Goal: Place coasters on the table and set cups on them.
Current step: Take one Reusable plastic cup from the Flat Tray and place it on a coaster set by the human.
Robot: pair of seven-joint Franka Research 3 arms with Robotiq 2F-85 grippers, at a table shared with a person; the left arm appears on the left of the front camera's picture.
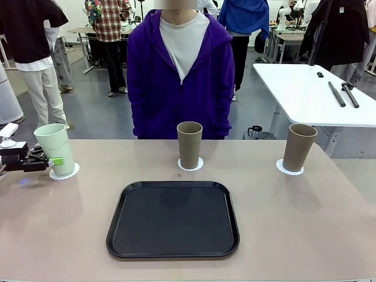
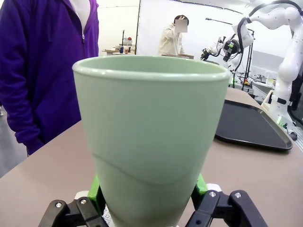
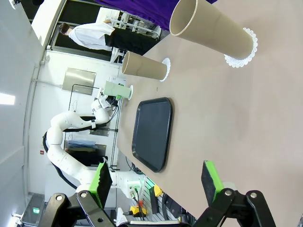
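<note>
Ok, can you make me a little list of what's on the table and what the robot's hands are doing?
mint green cup: tall matte tumbler at the table's left, standing on a white scalloped paper doily
left gripper: shut on the mint green cup near its base
middle tan cup: upright on a doily, before the person in purple
right tan cup: upright on a doily
black tray: rounded-square, nothing on it
right gripper: open, holding nothing
table: beige-tan top
</note>
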